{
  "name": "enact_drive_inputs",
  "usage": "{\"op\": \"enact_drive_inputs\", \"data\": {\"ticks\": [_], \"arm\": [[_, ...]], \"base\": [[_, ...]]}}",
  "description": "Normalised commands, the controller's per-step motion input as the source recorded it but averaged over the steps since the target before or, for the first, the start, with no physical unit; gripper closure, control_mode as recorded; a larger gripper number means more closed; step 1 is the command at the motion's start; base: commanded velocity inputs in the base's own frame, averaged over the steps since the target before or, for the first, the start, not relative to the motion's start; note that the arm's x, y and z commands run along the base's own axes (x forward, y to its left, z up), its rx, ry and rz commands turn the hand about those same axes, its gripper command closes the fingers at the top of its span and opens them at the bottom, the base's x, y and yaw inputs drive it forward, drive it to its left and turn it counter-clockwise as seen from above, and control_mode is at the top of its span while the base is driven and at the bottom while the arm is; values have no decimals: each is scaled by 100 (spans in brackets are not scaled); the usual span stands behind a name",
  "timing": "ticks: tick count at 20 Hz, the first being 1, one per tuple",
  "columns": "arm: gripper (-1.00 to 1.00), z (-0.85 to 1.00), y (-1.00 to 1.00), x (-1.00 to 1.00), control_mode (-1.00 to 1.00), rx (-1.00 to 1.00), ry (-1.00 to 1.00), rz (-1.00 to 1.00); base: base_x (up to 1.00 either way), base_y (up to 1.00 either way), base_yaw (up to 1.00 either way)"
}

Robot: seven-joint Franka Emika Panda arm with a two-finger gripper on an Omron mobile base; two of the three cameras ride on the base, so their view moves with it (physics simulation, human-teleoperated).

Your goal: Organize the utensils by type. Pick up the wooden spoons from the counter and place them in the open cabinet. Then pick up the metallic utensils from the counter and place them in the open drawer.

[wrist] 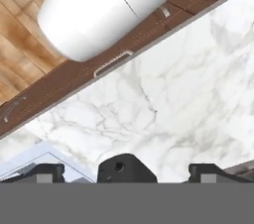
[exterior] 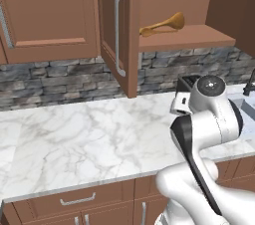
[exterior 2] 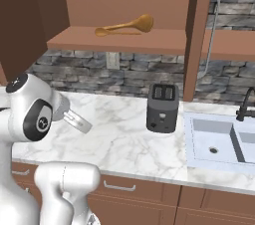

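**Fingers spread wide and empty above the marble counter; wooden spoons already on the cabinet shelf**

Fingers (wrist: 47, 171) of the gripper (wrist: 126, 173) stand as far apart as they go, with nothing between them. In the hand view the two dark tips rise at the bottom edge, well apart, and beyond them lies the white marble counter (wrist: 163, 104) with grey veins, its brown front edge and a drawer handle (wrist: 113, 63) running diagonally across the upper part.

From the base views, the white arm (exterior: 206, 119) is folded close over the counter's near edge. The open cabinet (exterior: 187, 37) hangs above, its panelled door (exterior: 115, 30) swung out with a long silver bar handle. On its shelf lie the wooden spoons (exterior: 162, 26), golden-brown, resting together with the broad bowl of the larger one (exterior 2: 144, 21) towards the right; the thin one (exterior 2: 102, 31) seems to lie beside it, though I cannot tell whether they touch.

A dark toaster (exterior 2: 162, 108) stands on the counter near the sink (exterior 2: 219, 144), with a black tap at the far right.

The metal spoon and fork cannot be made out here.

By my judgement, the metal pieces are what remains. They should be light, stiff and slim, with smooth, slippery surfaces that lie very flat on the marble. The best hold is probably across the middle of the handle, fingers straddling its narrow width, so the piece balances and does not swing or slide out.
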Motion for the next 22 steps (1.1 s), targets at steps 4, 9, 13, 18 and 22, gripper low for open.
{"op": "enact_drive_inputs", "data": {"ticks": [4, 9, 13, 18, 22], "arm": [[-100, -33, -13, -31, -100, 3, -5, 0], [-100, -21, -5, -19, 100, 3, -4, 0], [-100, 0, 0, 0, 100, 0, 0, 0], [-100, 0, 0, 0, 100, 0, 0, 0], [-100, 0, 0, 0, 100, 0, 0, 0]], "base": [[0, 0, 0], [-9, 0, -5], [-32, -18, -27], [-39, -32, -35], [-43, -31, -40]]}}
